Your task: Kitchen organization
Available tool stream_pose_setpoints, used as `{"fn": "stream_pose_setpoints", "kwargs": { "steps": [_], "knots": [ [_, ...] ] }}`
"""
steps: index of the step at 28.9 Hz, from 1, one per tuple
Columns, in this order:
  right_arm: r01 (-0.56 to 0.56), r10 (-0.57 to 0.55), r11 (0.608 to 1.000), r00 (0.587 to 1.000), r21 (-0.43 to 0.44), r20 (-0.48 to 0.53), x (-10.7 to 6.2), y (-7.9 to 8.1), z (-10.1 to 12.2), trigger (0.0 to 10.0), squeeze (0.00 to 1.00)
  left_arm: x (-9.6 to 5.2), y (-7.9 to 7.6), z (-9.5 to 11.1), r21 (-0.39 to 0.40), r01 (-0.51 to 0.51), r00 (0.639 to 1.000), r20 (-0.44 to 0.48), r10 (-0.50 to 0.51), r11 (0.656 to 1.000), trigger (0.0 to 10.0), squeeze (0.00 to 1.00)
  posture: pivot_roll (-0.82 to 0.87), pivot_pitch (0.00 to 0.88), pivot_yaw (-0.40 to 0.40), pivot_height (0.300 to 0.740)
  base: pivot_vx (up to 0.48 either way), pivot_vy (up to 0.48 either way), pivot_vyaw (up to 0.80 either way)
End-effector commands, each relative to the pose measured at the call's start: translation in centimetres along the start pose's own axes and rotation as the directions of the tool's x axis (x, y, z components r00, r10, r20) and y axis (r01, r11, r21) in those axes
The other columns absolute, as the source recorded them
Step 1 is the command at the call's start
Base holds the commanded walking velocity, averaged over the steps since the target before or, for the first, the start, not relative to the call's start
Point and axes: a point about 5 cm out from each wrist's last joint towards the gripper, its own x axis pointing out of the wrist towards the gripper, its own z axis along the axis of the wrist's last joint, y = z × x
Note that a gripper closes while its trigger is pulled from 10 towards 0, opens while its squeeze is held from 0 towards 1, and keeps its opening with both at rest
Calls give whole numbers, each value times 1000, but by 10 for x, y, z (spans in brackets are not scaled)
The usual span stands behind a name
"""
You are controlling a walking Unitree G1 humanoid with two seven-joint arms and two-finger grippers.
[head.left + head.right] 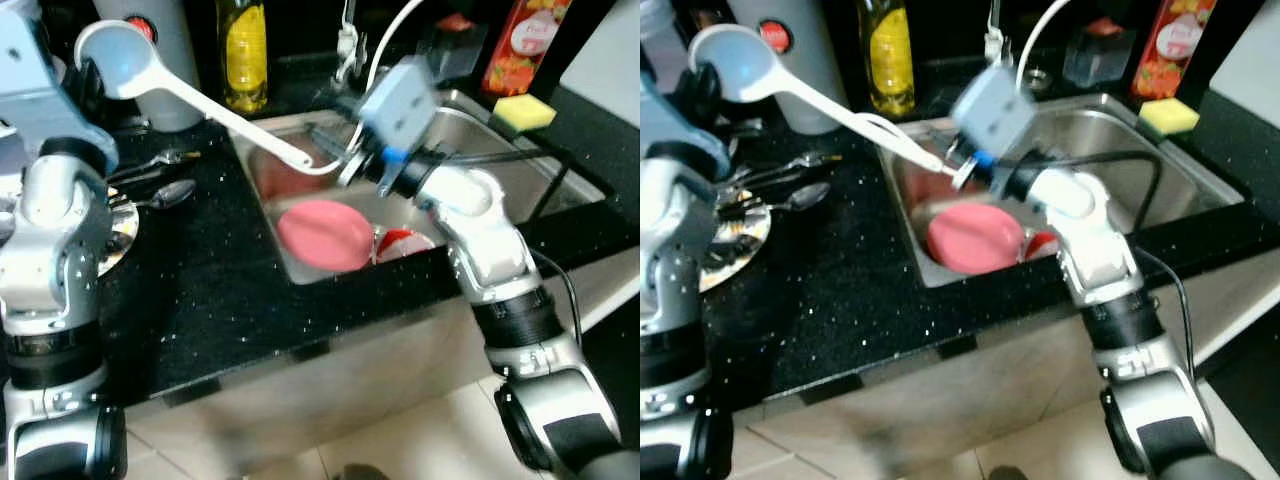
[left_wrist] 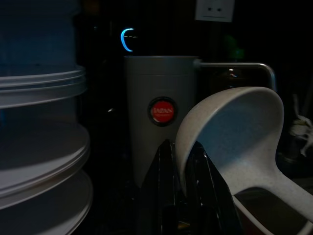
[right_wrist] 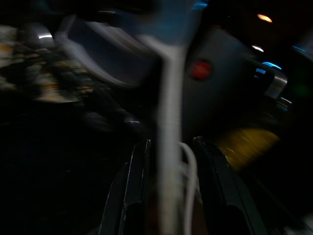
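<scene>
White ladle held by the left gripper over the dark counter and the sink.

At the far left the left gripper [image 2: 183, 196] has its two black fingers nearly together, clamped on the rim of the ladle's [image 1: 190, 90] bowl, which sits up beside a grey tumbler [image 2: 161, 112] with a red badge and a stack of pale containers [image 2: 41, 122]. Spoons [image 1: 160, 180] lie on the black counter [image 1: 200, 290] below. The long handle slants down and rightward to the right gripper [image 3: 168, 191], whose fingers are slightly parted with the handle's end running between them, not gripped, over the steel sink [image 1: 560, 165]. In the sink below the handle lies a pink plate [image 1: 325, 235]; a yellow bottle [image 1: 243, 50] stands behind, a yellow sponge [image 1: 523, 112] at right.
</scene>
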Motion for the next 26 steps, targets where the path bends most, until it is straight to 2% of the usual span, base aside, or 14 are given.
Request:
{"fn": "stream_pose_setpoints", "kwargs": {
  "steps": [1,2,3,4,6,9,13,15,16,18,24,25,26],
  "knots": [
    [-68,68,997,998,-21,-2,1,10,1,10000,0,0,-8,1,-9,43,999,2,-43,999,10000,0,-39,26,-17,740,0,0,0],
    [-68,68,997,998,-21,-2,1,10,1,10000,0,0,-8,1,-9,43,999,2,-43,999,10000,0,-39,26,-17,740,0,0,0],
    [-50,50,999,998,11,-39,3,12,-8,10000,0,-3,-21,2,-15,119,993,0,-119,993,10000,0,-36,24,-19,740,0,0,0],
    [-50,50,999,998,11,-39,3,12,-8,10000,0,-3,-21,2,-15,119,993,0,-119,993,10000,0,-36,24,-19,740,0,0,0],
    [21,-20,1000,997,15,-78,7,7,-15,10000,0,-6,-29,3,-13,170,985,3,-170,985,10000,0,-35,24,-20,740,0,0,0],
    [44,-41,999,995,31,-92,8,6,-17,10000,0,-8,-34,5,-23,189,982,11,-189,982,10000,0,-32,24,-21,740,0,0,0],
    [47,-42,998,994,48,-101,9,8,-18,10000,0,-9,-37,7,-30,203,979,19,-203,979,10000,0,-30,24,-22,740,0,0,0],
    [122,-117,992,984,27,-131,10,2,-22,10000,0,-10,-41,9,-30,224,974,29,-223,974,10000,0,-30,25,-23,740,0,0,0],
    [122,-117,992,984,27,-131,10,2,-22,10000,0,-10,-41,9,-30,224,974,29,-223,974,10000,0,-30,25,-23,740,0,0,0],
    [215,-215,976,967,-9,-136,11,-9,-22,10000,0,-10,-41,10,-26,225,974,26,-225,974,10000,0,-30,25,-21,740,0,0,0],
    [258,-262,965,950,-47,-167,12,-13,-25,10000,0,-9,-41,9,-29,225,974,22,-225,974,10000,0,-31,26,-19,740,0,0,0],
    [251,-251,968,952,-22,-177,11,-11,-28,10000,0,-9,-41,10,-30,225,974,22,-225,974,10000,0,-30,26,-19,740,0,0,0],
    [239,-228,970,955,38,-190,11,-8,-31,10000,0,-9,-40,10,-29,222,975,23,-222,975,10000,0,-29,26,-20,740,0,0,0]
  ]
}}
